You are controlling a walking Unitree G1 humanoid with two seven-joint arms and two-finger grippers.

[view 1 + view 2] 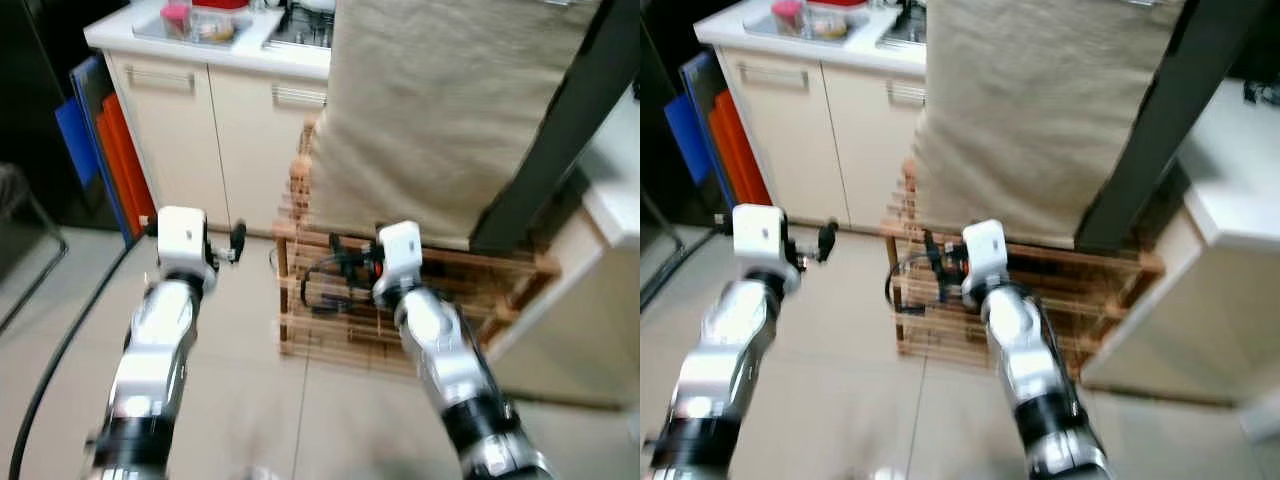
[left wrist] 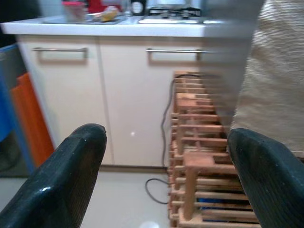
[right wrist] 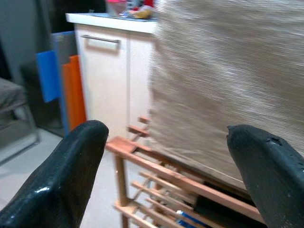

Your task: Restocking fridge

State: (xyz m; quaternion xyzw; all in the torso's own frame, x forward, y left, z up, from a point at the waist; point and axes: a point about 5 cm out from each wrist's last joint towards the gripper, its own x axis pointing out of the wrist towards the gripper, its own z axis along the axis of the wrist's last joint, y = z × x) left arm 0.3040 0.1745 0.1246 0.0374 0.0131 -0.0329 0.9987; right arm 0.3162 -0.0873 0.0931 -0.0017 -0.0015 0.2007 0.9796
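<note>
1. While both arms reach forward at mid-frame in the head views, each gripper holds nothing.
2. Left gripper (image 2: pixel 164 175) has its two black fingers (image 2: pixel 71 175) spread wide apart in its wrist view, with cabinet (image 1: pixel 215 130) doors and floor seen between them.
3. Right gripper (image 3: pixel 166 175) likewise has its fingers (image 3: pixel 66 175) wide apart, with the rack and cloth seen between them.
4. Wooden rack (image 1: pixel 400 310), a slatted crate-like frame, sits on the tiled floor (image 1: pixel 250 400) at centre frame, just ahead of the right arm (image 1: pixel 450 370).
5. Beige cloth (image 1: pixel 440 110) hangs over the rack's top and takes up the upper centre and upper right of the head views.
6. Left arm (image 1: pixel 155 350) sits at lower left, pointing toward the cream cabinet in the upper left.
7. Cabinet doors carry bar handles (image 2: pixel 59 49), and a white counter (image 1: pixel 110 38) tops them.
8. On the counter at the top left lies a tray (image 1: pixel 150 27) with blurred red and pale items; what they are cannot be told.
9. Blue and orange boards (image 1: pixel 105 150) lean against the cabinet's side at far left.
10. Black cable (image 1: pixel 60 350) runs back from the left gripper at lower left.
11. White surface (image 1: pixel 615 190) shows at the right edge, beside a dark slanted post (image 1: pixel 560 130).
12. No fridge or stock item can be made out; the views are blurred.
</note>
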